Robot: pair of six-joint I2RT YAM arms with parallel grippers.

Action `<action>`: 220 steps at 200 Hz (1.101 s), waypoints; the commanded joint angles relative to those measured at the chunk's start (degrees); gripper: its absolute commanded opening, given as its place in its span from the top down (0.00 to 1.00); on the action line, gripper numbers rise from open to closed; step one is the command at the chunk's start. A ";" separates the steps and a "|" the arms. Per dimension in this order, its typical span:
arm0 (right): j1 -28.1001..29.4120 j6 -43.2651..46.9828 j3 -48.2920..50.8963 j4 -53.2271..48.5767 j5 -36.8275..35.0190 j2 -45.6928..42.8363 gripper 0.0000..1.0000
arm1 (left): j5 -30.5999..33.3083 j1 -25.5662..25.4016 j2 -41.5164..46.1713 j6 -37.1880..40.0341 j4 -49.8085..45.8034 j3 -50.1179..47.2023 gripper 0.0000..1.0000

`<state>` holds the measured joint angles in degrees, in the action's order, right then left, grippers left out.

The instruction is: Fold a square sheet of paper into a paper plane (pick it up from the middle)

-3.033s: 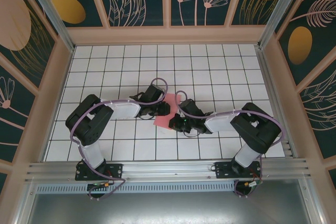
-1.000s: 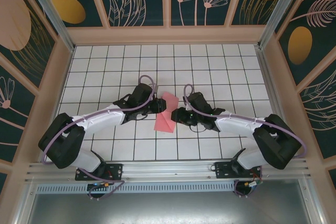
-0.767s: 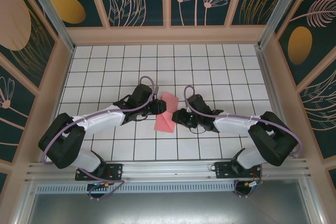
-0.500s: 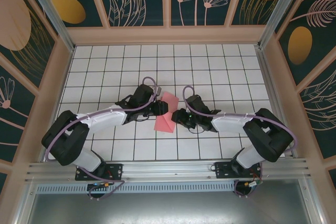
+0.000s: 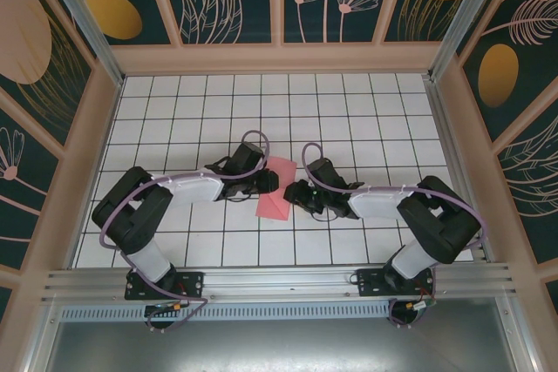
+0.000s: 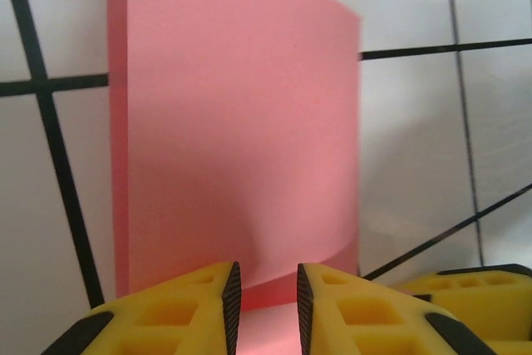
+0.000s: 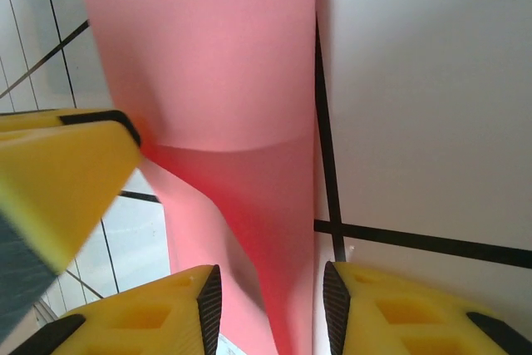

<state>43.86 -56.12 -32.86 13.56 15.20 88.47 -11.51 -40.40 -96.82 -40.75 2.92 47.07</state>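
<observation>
Bowing: doubled pink sheet (image 5: 275,200) | left claw (image 6: 264,293) narrow, straddling edge | right claw (image 7: 270,288) half-open

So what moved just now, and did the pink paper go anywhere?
The left arm and right arm swung their elbows inward. The left gripper kept its jaws narrow around the edge of the square sheet of paper. The right gripper opened around the opposite edge, and the paper stayed curled in the middle of the table.

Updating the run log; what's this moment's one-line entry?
square sheet of paper: doubled over loosely; left gripper: jaws narrow at its edge; right gripper: jaws apart, astride it
</observation>
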 commanded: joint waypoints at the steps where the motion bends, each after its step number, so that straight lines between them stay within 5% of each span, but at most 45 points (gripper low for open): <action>1: -0.31 -1.07 -0.27 2.67 -0.52 1.09 0.59 | 1.98 0.30 -0.72 -0.28 -1.68 0.42 0.73; 220: -0.88 -2.18 2.01 16.46 5.70 7.00 0.69 | 2.61 0.28 0.34 -0.91 -0.63 -0.48 0.71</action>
<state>43.46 -58.87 -31.94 25.63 18.65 93.76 -9.96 -40.40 -98.89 -40.77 2.35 46.94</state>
